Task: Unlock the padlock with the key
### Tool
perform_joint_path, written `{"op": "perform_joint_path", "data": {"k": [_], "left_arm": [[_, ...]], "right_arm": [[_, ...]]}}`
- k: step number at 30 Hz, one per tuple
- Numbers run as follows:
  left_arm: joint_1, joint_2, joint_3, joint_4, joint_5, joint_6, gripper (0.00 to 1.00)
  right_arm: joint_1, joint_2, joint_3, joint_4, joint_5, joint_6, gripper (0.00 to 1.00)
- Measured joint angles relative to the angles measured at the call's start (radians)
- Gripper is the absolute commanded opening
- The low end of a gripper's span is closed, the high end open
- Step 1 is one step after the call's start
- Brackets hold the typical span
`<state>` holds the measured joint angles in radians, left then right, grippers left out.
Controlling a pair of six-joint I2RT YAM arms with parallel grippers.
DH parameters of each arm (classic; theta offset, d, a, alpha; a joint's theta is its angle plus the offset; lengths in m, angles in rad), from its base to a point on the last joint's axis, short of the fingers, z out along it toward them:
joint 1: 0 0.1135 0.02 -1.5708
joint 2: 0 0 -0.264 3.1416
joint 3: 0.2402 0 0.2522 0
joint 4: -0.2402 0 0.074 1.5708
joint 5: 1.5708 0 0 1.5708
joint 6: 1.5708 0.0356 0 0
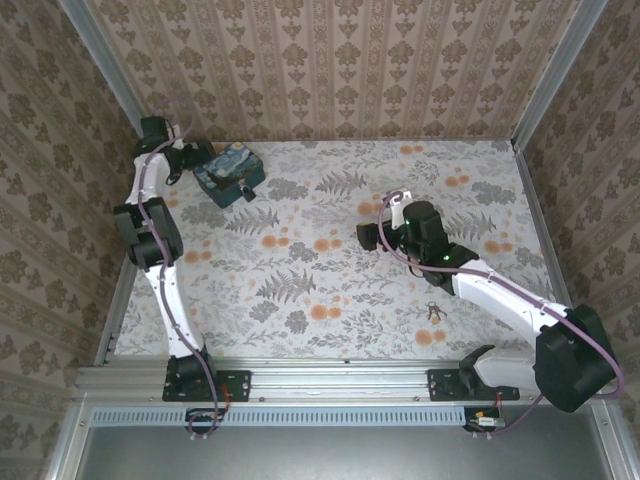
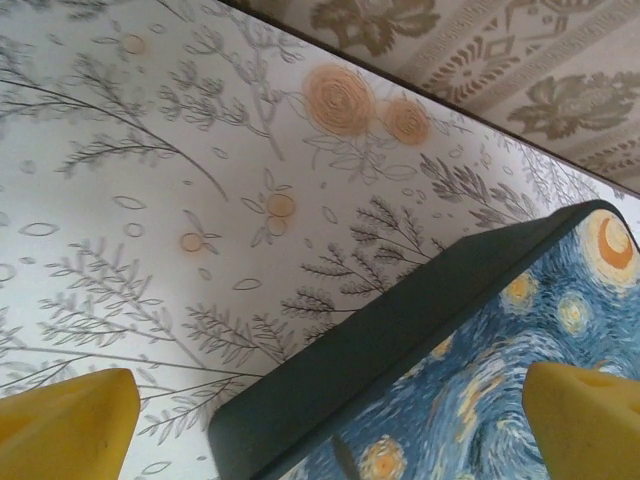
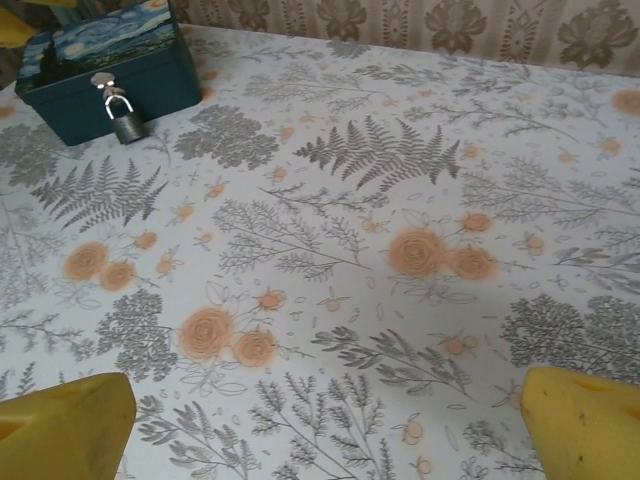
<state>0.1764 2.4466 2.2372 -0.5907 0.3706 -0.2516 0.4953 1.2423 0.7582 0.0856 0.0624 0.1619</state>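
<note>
Here, both grippers gape wide and empty, with padlock and key untouched.

The padlock (image 3: 125,122), a small dark block with a thin bright metal shackle, hangs from a silvery hasp (image 3: 101,80) on the dark teal front wall of the swirl-painted box (image 3: 100,55). The box sits at the far left of the table (image 1: 330,290), whose matte surface is printed with grey ferns and orange roses. The left gripper (image 2: 325,430) hovers at the box's rounded corner, one blunt yellow jaw over the print and the other over the glossy blue-and-yellow lid, clamping nothing. The right gripper (image 3: 320,430) hangs mid-table, jaws far apart, holding nothing. The key (image 1: 433,312), a tiny metal glint on a ring, lies beside the right arm's white forearm, well apart from the box.
</note>
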Motion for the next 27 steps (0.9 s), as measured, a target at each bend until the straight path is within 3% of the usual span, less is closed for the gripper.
{"op": "perform_joint_path", "data": {"k": [7,13,20,23,27], "left_arm": [[-0.043,0.117,0.275,-0.238,0.129,0.109,1.00],[-0.148,0.123,0.300,-0.388,0.116,0.249,0.97],[-0.332,0.116,0.278,-0.481,-0.023,0.399,0.94],[-0.421,0.074,0.237,-0.471,-0.137,0.456,0.96],[-0.534,0.035,0.211,-0.479,-0.276,0.559,0.90]], "right_arm": [[0.019,0.000,0.013,-0.019,-0.003,0.025,1.00],[0.021,-0.019,0.033,-0.062,-0.003,0.025,1.00],[0.021,-0.103,0.033,-0.094,0.005,0.025,1.00],[0.021,-0.137,0.032,-0.105,0.012,0.025,1.00],[0.021,-0.188,0.021,-0.129,0.032,0.030,1.00]]}}
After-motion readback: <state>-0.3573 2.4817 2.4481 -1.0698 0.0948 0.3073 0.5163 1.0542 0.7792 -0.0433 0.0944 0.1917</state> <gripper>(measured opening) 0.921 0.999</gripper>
